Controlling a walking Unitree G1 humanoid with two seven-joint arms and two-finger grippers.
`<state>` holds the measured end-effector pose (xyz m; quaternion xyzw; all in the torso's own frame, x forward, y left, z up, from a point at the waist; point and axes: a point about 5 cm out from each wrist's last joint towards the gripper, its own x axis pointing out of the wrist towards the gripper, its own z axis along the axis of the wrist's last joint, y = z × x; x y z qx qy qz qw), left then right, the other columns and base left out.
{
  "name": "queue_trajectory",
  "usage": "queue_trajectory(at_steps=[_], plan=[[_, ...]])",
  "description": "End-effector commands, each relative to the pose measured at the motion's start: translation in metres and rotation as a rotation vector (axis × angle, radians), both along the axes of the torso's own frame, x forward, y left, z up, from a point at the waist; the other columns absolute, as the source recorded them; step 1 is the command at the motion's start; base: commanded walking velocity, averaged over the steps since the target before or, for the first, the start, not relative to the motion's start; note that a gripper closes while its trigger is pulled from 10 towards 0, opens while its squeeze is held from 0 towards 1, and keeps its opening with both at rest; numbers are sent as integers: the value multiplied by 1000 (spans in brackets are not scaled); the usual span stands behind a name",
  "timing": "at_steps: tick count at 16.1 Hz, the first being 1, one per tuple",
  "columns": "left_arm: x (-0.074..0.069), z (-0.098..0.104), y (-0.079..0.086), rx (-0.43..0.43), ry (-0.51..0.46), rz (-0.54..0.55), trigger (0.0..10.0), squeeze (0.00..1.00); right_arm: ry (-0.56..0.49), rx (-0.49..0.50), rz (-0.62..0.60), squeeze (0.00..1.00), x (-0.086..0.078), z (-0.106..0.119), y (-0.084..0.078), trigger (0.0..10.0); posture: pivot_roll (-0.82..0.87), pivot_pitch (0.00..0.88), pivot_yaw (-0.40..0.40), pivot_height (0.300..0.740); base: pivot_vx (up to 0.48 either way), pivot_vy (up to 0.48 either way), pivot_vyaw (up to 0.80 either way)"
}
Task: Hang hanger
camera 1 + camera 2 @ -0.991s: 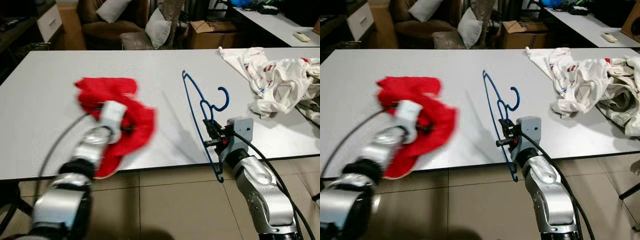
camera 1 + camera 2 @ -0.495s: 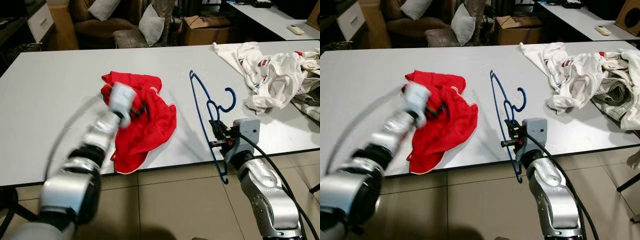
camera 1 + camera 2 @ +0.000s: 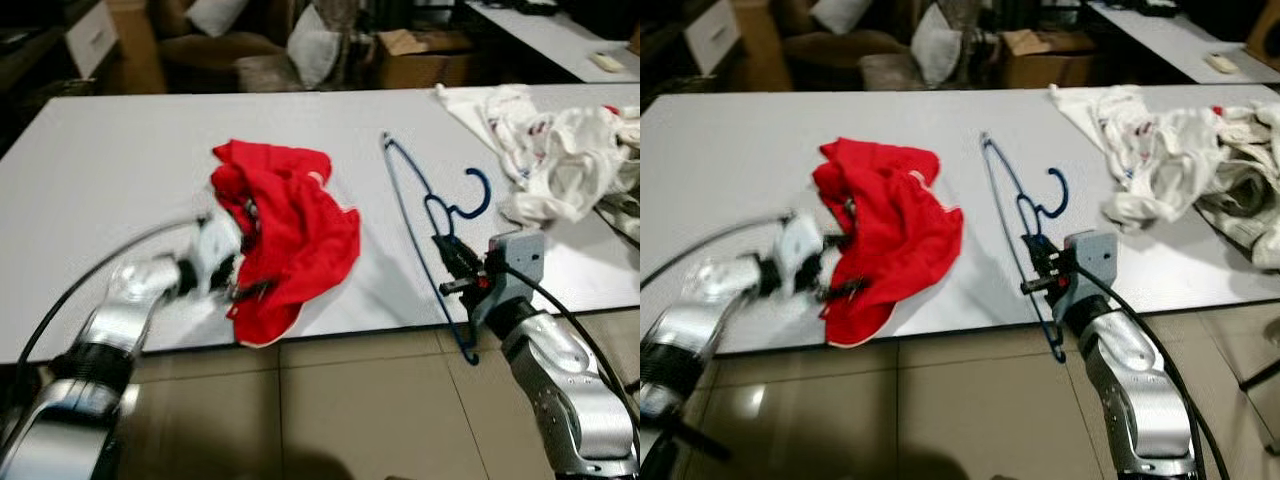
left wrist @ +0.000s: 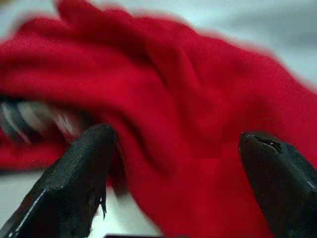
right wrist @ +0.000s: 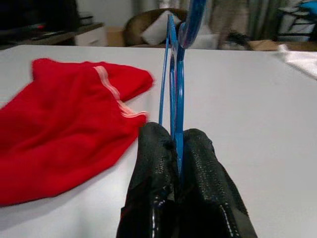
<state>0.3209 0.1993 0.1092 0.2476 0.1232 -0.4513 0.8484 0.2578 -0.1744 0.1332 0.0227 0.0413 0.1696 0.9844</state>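
**A:** What is the right gripper [image 5: 177,148] doing?

**B:** Its two black fingers [image 5: 153,163] are pressed together on the blue hanger [image 3: 430,215], clamping the thin wire near the base of the hook. The hanger stands on edge over the white table [image 3: 120,170], its hook pointing toward the heap of white clothes [image 3: 560,150], and its lowest corner hangs past the table's near edge, over the tiled floor [image 3: 330,410].

**A:** And the left gripper [image 4: 178,163]?

**B:** Its fingers are spread wide, one on each side of a fold of the red garment [image 3: 290,235]. It is blurred in the head views, so I cannot tell whether the tips touch the cloth; it sits at the garment's side farthest from the hanger, close to the table's near edge.

**A:** Where is the red garment relative to the hanger?

**B:** Bunched on the table just beside it, on the robot's left, with a strip of bare table between them. The white clothes lie on the other side of the hanger, apart from it.

**A:** Anything beyond the table?

**B:** A brown armchair with pale cushions [image 3: 315,55] and a cardboard box [image 3: 415,55], behind the table's far edge
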Motion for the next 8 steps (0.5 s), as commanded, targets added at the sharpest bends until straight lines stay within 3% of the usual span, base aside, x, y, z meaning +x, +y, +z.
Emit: queue_trajectory(at_steps=[1, 4, 5, 6, 8], plan=[[1, 8, -6, 54, -42, -60, 10000, 0, -2, 1, 32, 0, -2, 2, 2, 10000, -154, 0, 10, 740, 0, 0, 0], [1, 6, -3, 140, -93, -13, 10000, 0, 1, -4, 51, 0, -4, 1, 6, 10000, -154, 0, 8, 740, 0, 0, 0], [2, 8, -4, 133, -108, -5, 8314, 0, 3, -3, 54, 0, -5, 1, 7, 10000, -157, 0, 11, 740, 0, 0, 0], [0, 9, -8, 102, -97, -24, 0, 0, 6, -3, 54, 0, -6, 0, 7, 10000, -160, 0, 15, 740, 0, 0, 0], [-8, 9, -17, 8, -34, -81, 0, 0, 13, -6, 44, 0, -8, -2, 5, 10000, -166, 0, 21, 740, 0, 0, 0]])
